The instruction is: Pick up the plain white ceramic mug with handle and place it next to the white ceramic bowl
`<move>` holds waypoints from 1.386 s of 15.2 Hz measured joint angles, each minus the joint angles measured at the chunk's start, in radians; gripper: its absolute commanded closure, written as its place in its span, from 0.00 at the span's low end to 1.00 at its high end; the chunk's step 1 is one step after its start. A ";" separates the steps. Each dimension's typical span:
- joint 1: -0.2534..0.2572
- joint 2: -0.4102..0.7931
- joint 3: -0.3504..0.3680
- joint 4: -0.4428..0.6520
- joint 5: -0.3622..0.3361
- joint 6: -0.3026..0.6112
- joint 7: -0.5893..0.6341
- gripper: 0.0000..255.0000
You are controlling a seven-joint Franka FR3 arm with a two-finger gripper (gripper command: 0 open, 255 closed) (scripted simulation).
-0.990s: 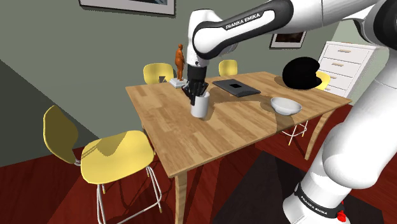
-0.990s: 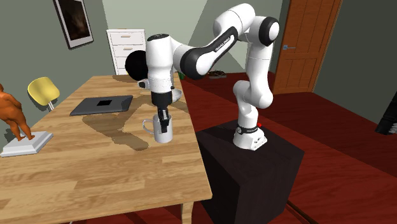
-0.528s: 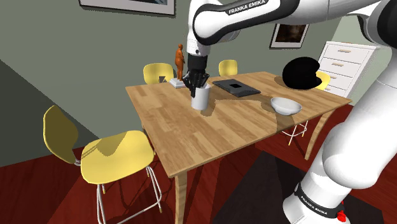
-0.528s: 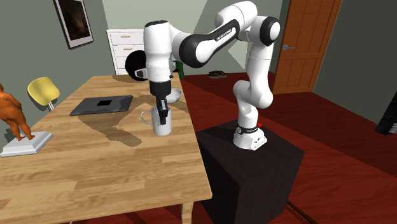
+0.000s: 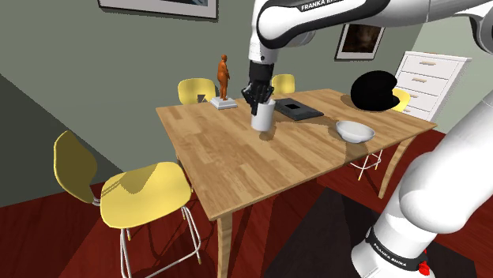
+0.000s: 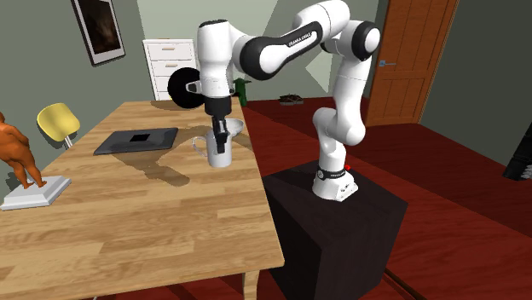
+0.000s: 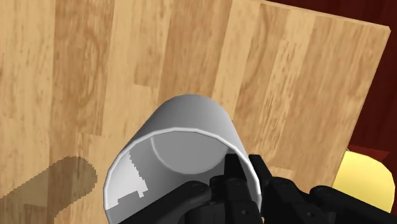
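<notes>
A plain white mug (image 5: 262, 119) hangs a little above the wooden table (image 5: 213, 150), casting a shadow on the top. My gripper (image 5: 259, 101) is shut on its rim from above, one finger inside and one outside. In the wrist view the mug (image 7: 184, 133) is seen from its open mouth, with the fingers (image 7: 238, 184) clasping its wall. The white bowl (image 5: 355, 131) sits on the table toward the shoulder view's right, apart from the mug. In the second exterior view the mug (image 6: 219, 152), handle pointing to that view's left, hangs under the gripper (image 6: 221, 136), just in front of the bowl (image 6: 234, 127).
A dark flat slab (image 5: 294, 108) lies behind the mug, and an orange figurine (image 5: 223, 77) stands at the table's far edge. A black round object (image 5: 374, 91) is beyond the bowl. Yellow chairs (image 5: 146, 189) ring the table; a white dresser (image 5: 427, 79) stands behind.
The gripper has lifted the mug off the table and carried it toward the shoulder view's right, closer to the bowl. The bowl has not moved.
</notes>
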 measured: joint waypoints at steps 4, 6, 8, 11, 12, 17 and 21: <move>-0.035 -0.064 -0.056 -0.060 -0.005 -0.004 -0.090 1.00; -0.054 -0.097 -0.087 -0.094 -0.010 -0.003 -0.136 1.00; -0.074 -0.124 -0.121 -0.121 -0.019 -0.003 -0.186 1.00; -0.101 -0.153 -0.165 -0.151 -0.033 -0.001 -0.251 1.00; -0.110 -0.166 -0.180 -0.166 -0.038 0.000 -0.272 1.00; -0.158 -0.190 -0.265 -0.177 -0.067 -0.010 -0.390 1.00; -0.197 -0.195 -0.336 -0.177 -0.092 -0.011 -0.490 1.00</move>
